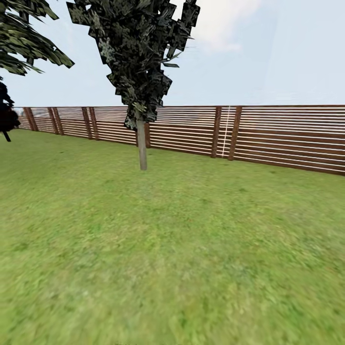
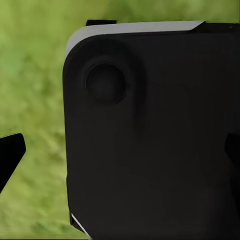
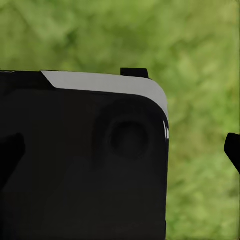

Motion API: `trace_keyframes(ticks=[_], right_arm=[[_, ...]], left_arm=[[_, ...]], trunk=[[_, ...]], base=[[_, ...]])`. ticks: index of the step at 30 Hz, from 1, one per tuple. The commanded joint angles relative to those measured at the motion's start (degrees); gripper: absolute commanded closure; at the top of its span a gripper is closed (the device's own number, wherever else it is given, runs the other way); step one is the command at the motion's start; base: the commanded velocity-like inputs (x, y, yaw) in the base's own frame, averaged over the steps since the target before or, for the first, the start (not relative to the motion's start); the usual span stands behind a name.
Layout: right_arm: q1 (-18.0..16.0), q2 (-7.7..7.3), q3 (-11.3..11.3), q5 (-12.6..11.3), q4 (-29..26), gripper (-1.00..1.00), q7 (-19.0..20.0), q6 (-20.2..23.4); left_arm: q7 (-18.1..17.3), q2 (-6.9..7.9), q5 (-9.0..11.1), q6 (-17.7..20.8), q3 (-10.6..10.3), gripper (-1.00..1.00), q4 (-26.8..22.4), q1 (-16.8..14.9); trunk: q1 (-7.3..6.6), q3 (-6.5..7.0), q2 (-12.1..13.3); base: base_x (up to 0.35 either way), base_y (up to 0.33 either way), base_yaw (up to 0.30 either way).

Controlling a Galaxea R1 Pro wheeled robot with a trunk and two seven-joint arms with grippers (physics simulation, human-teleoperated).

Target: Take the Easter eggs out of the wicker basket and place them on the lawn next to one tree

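- Lawn (image 1: pixel 172 258) spreads across the whole foreground of the head view, mottled green and bare of any object.
- Fence (image 1: pixel 287 136), brown with horizontal slats, closes the garden along the far edge.
- One tree (image 1: pixel 142 148) stands on the grass just before the fence, left of centre. Its trunk is thin and its crown dark-leaved, so I judge it is a tree suited to the task.
- Foliage of a second tree (image 1: pixel 24 38) hangs into the upper left corner; a dark shape sits at the far left edge, too small to identify.
- Eggs and wicker basket: their position cannot be established from these views.
- Left wrist view: a large black housing (image 2: pixel 150 140) with a pale upper edge blocks most of the frame, blurred grass behind it. Dark tips of the left fingers (image 2: pixel 10 155) show at both side edges, well apart, so I judge them wide open with nothing between them.
- Right wrist view: a like black housing (image 3: pixel 80 160) over grass. One dark tip of the right fingers (image 3: pixel 232 150) shows at one edge and a faint shape at the other; judged wide and empty.
- Step in hand, as a judgement: the robot is travelling or surveying the garden; no egg is carried.
- Next move calls for turning the base or head to find the basket, then approaching it closely enough to reach in.
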Motion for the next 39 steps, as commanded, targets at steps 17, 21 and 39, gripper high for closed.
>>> trace_keyframes(ticks=[17,21,39], right_arm=[[0.0,0.08,0.0,0.0,0.1,-1.0,0.0,-0.2],[0.0,0.08,0.0,0.0,0.1,-1.0,0.0,-0.2],[0.0,0.15,0.1,-0.1,0.1,-1.0,-0.1,-0.2]], left_arm=[[0.0,-0.01,0.1,0.0,0.0,-1.0,-0.1,0.0],[0.0,-0.01,0.1,0.0,0.0,-1.0,-0.1,0.0],[0.0,-0.01,0.1,0.0,0.0,-1.0,-0.1,0.0]], trunk=[[0.0,-1.22,0.0],[0.0,-1.48,0.0],[0.0,-2.64,0.0]], base=[[0.0,0.0,0.192],[0.0,0.0,0.21],[0.0,0.0,0.21]])
